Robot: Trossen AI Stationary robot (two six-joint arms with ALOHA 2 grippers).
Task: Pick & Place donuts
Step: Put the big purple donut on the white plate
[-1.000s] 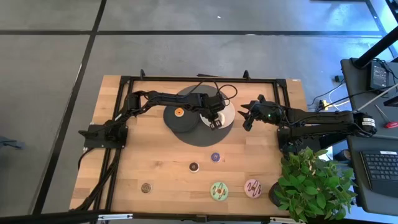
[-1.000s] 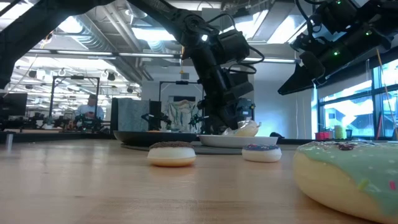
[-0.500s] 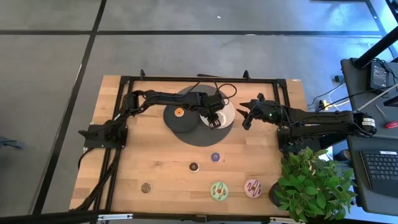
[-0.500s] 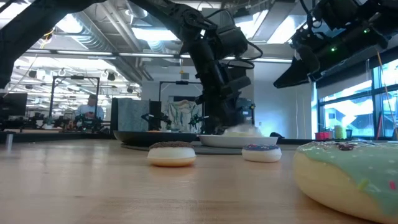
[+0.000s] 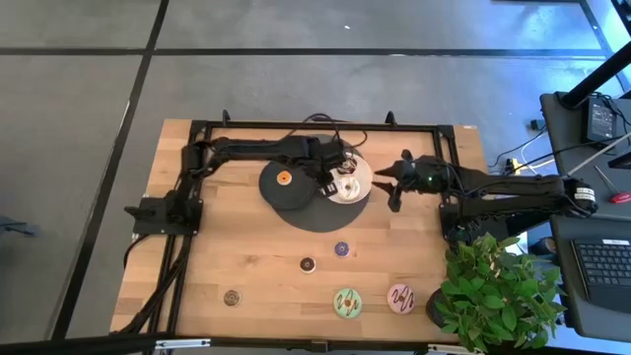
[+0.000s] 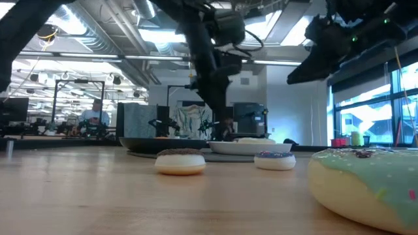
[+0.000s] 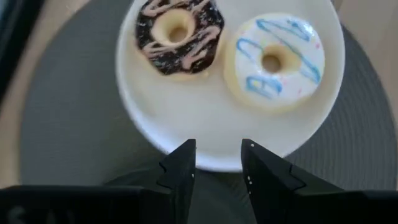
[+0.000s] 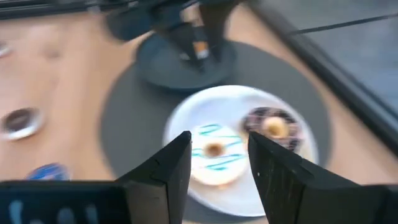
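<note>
No readable text, labels, brand names or numbers appear in any view. The icing lines on the donuts form squiggles only, not letters.

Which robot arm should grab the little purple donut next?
Probably the left. The purple donut lies on the table slightly nearer the left gripper, whose fingers are open and empty. The right gripper hangs a little farther away.
</note>
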